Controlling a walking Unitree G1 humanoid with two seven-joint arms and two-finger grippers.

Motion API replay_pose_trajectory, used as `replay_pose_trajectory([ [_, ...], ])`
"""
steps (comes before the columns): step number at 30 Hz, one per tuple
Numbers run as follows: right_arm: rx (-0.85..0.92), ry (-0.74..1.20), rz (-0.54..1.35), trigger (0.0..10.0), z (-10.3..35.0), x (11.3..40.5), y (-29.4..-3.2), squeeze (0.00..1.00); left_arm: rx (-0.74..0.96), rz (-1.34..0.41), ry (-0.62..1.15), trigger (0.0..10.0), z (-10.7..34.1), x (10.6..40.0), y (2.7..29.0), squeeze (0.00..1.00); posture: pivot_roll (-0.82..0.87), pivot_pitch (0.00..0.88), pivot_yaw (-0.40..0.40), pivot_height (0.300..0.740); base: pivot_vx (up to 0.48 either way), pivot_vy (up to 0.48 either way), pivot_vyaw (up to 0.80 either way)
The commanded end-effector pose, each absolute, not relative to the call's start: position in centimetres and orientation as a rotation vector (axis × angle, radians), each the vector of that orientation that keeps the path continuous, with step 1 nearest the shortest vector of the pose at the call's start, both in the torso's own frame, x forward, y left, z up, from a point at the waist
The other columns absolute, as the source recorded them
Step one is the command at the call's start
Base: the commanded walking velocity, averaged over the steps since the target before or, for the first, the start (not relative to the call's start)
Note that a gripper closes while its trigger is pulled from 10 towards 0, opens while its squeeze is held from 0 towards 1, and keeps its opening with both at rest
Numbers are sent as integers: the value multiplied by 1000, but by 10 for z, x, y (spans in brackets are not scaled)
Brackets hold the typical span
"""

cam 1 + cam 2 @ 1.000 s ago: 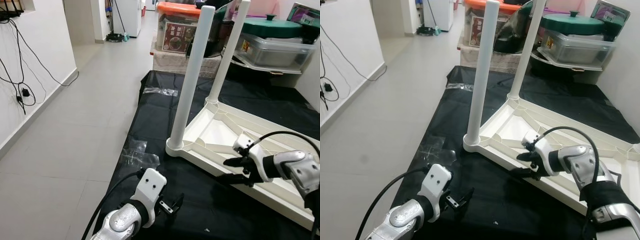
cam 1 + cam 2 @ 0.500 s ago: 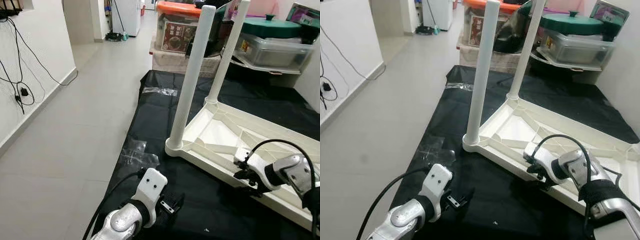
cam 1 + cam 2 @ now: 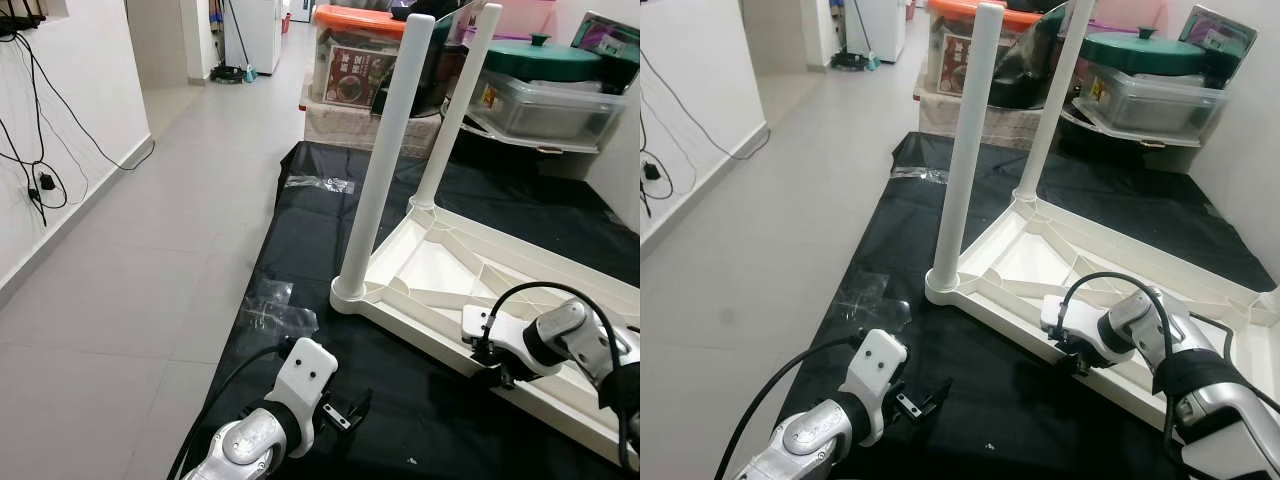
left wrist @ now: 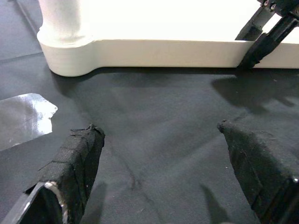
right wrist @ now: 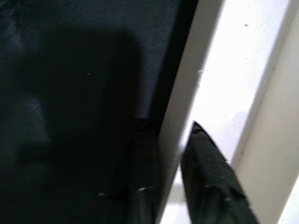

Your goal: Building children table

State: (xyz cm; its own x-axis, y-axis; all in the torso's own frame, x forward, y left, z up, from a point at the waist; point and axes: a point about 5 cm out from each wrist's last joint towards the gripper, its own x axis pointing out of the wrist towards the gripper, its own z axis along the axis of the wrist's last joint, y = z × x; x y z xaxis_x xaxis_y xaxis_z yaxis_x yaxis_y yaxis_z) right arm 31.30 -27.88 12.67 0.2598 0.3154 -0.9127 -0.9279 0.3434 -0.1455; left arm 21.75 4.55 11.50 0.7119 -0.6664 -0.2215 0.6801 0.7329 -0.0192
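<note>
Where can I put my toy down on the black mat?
The mat is bare between the far wrapper and the near leg, and between the left gripper and the tabletop rim. It is crowded by the near wrapper, and where the right gripper pinches the rim.

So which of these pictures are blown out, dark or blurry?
Left wrist view: the tabletop glares to flat white. Right wrist view: soft, the cloth nearly black, one finger out of focus against the rim. Eye views: evenly lit and sharp.
</note>
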Motion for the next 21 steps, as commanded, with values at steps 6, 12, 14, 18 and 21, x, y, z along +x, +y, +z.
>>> replay_pose_trajectory([
  [6,-936,958,957,0,119,313,-285,0,65,-751,233,10000,112,218,42,0,115,0,-128,740,0,0,0],
  [12,-1208,807,1044,0,122,318,-277,0,67,-751,231,10000,113,220,42,0,113,0,-125,740,0,0,0],
  [14,-1275,755,1077,0,123,318,-274,0,68,-751,231,10000,113,220,42,0,112,0,-122,740,0,0,0],
  [18,-1379,680,1138,0,123,318,-270,0,69,-752,230,10000,113,220,42,0,112,0,-122,740,0,0,0],
  [21,-1510,612,1182,0,124,319,-268,0,70,-753,230,10000,113,221,42,0,113,0,-123,740,0,0,0],
])
